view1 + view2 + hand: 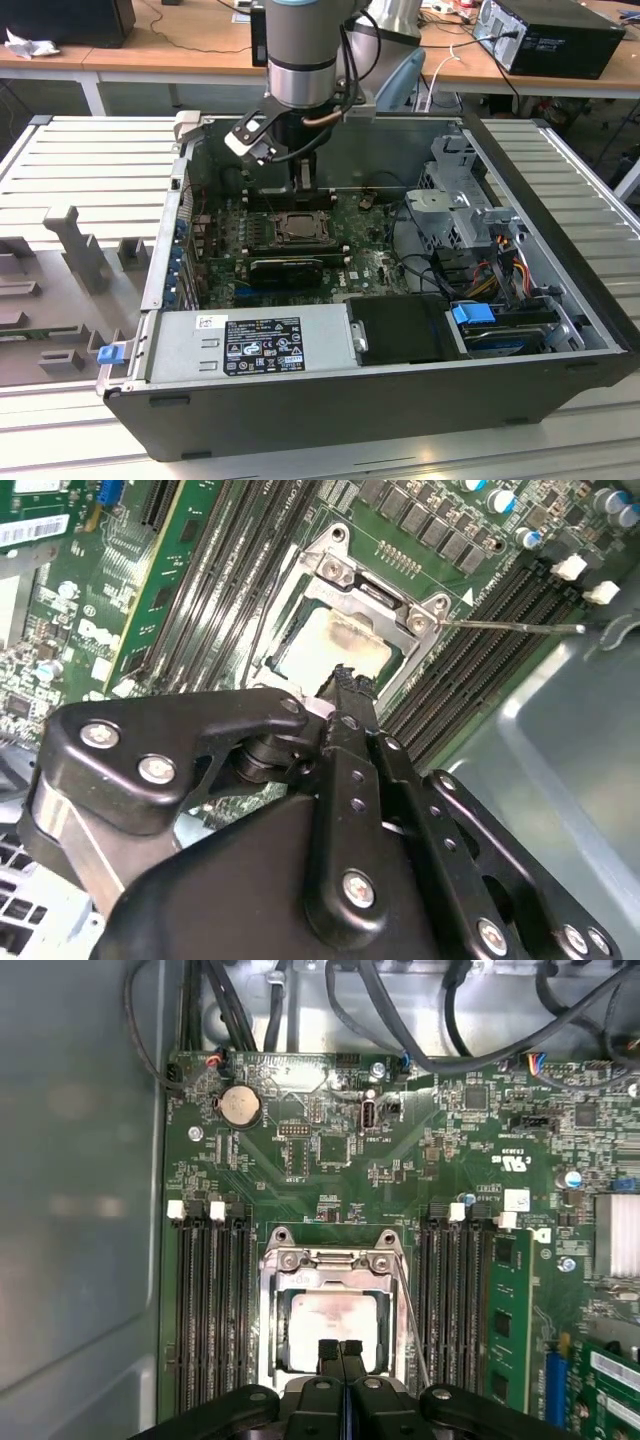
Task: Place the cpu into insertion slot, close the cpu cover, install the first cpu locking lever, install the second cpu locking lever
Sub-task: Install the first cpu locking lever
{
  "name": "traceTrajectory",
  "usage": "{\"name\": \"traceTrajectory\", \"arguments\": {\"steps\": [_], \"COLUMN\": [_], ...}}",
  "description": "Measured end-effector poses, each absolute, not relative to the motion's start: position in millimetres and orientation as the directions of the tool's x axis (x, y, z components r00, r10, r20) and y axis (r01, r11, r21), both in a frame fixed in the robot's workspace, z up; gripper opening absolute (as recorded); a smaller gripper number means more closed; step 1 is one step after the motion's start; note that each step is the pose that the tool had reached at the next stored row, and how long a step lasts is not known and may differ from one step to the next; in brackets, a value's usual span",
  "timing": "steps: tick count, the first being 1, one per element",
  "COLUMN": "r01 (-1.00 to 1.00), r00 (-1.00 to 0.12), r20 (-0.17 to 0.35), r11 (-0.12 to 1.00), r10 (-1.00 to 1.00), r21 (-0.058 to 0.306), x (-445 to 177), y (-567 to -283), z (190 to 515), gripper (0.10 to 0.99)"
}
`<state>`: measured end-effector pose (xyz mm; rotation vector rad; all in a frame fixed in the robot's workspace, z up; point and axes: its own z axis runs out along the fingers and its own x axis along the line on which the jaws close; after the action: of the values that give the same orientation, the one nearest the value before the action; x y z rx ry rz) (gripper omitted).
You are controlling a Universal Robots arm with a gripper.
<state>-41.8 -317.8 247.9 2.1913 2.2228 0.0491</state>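
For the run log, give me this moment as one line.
cpu seated | cpu cover down over it | gripper shut, tips at cover edge | locking lever unlatched

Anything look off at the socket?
Two things. In the second wrist view the cpu face has a blotchy brownish smear, darkest near one edge. A thin locking lever sticks out loose beside the cpu cover, not tucked down.

1 black gripper [346, 680] is recorded with its tip at the pale cpu [318, 645], which is framed by the metal cpu cover [345, 572] and flanked by 2 banks of memory slots [215, 570], 1 thin lever [510, 627] projecting.
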Motion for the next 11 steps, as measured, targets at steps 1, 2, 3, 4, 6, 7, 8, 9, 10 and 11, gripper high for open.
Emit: {"name": "traceTrajectory", "arguments": {"steps": [1,2,3,4,6,7,8,9,10,11], "r01": [0.999,0.999,0.999,0.999,0.999,0.999,0.999,0.998,0.996,0.995], "r00": [-0.014,-0.014,-0.014,-0.014,-0.014,-0.017,-0.030,-0.056,-0.078,-0.096], "r20": [0.008,0.007,0.007,0.007,0.007,0.007,0.007,0.007,0.007,0.007], "r11": [0.014,0.014,0.014,0.014,0.014,0.016,0.030,0.056,0.077,0.095], "r10": [1.000,1.000,1.000,1.000,1.000,1.000,1.000,0.998,0.997,0.995], "r21": [0.036,0.036,0.036,0.036,0.036,0.036,0.036,0.036,0.036,0.036], "x": [-41.8,-41.8,-41.8,-41.9,-41.9,-41.9,-41.9,-41.9,-41.9,-41.9], "y": [-317.8,-317.8,-317.7,-317.8,-317.7,-317.7,-317.7,-317.7,-317.7,-317.7], "z": [250.6,253.9,256.5,264.7,274.8,274.9,274.9,274.9,275.0,274.9], "gripper": [0.106,0.106,0.106,0.106,0.106,0.106,0.106,0.106,0.106,0.106]}}
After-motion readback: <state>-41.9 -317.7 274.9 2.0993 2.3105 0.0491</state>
